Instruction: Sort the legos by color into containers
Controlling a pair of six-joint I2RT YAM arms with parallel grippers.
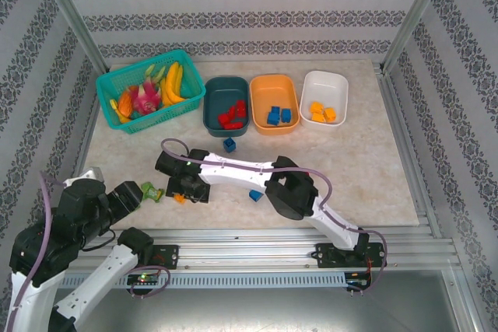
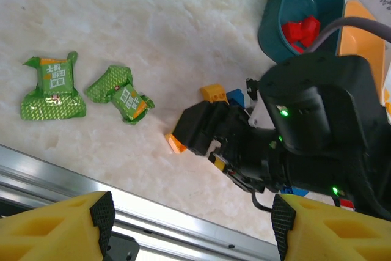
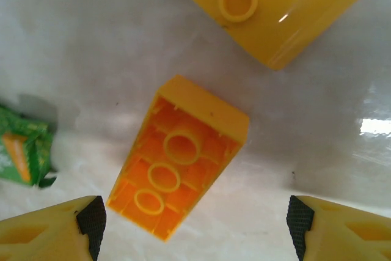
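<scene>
I am holding my right gripper wide open, straddling an orange brick lying hollow-up on the table; a yellow brick is sitting just beyond. My left gripper is only partly open.

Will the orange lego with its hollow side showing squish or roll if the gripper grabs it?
Probably neither. The orange lego looks like hard plastic, so it should stay stiff. Its flat sides make rolling unlikely. Being hollow, it is likely light and might skid on the shiny table if nudged.
</scene>
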